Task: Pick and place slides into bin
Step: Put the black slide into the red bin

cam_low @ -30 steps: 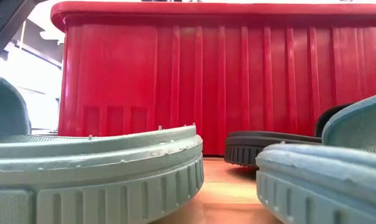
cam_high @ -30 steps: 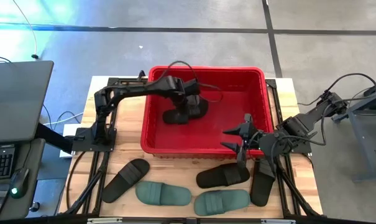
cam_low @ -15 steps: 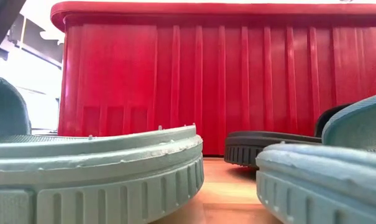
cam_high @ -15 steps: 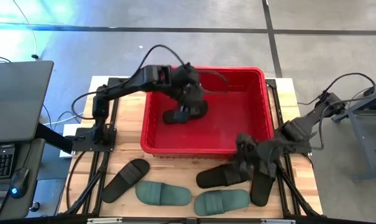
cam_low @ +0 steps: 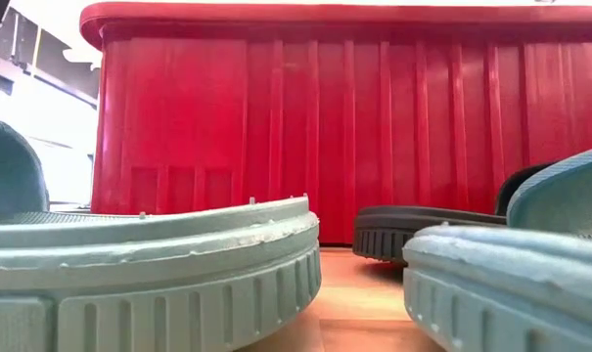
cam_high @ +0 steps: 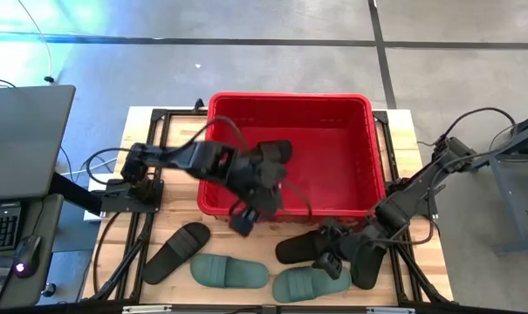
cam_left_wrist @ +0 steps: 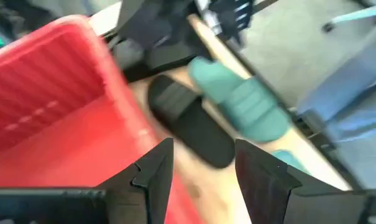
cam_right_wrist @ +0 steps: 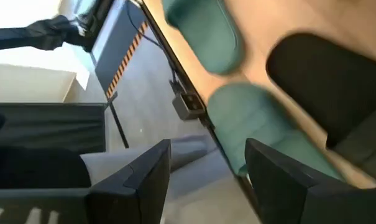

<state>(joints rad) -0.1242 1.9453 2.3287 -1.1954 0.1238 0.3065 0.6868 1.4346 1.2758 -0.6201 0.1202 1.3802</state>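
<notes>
The red bin (cam_high: 290,98) stands at the table's far middle; its ribbed wall fills the low view (cam_low: 325,117). One black slide (cam_high: 277,153) lies in the bin, mostly hidden by my left arm. My left gripper (cam_high: 243,220) is open and empty over the bin's near wall, above a black slide (cam_left_wrist: 194,124) and a green slide (cam_left_wrist: 237,99). My right gripper (cam_high: 326,255) is open and empty just above a black slide (cam_high: 303,247) and a green slide (cam_high: 312,281). Its fingers (cam_right_wrist: 206,149) touch nothing.
Along the near edge lie three black slides and two green slides. Two green soles (cam_low: 149,274) crowd the low view. A desk with a keyboard (cam_high: 2,222) stands off the table's left.
My left gripper has left the black slide lying in the bin and swung toward the table's near edge, to above the bin's near wall. My right gripper has moved from the bin's near right corner toward the near edge and down over the slides on the table.
</notes>
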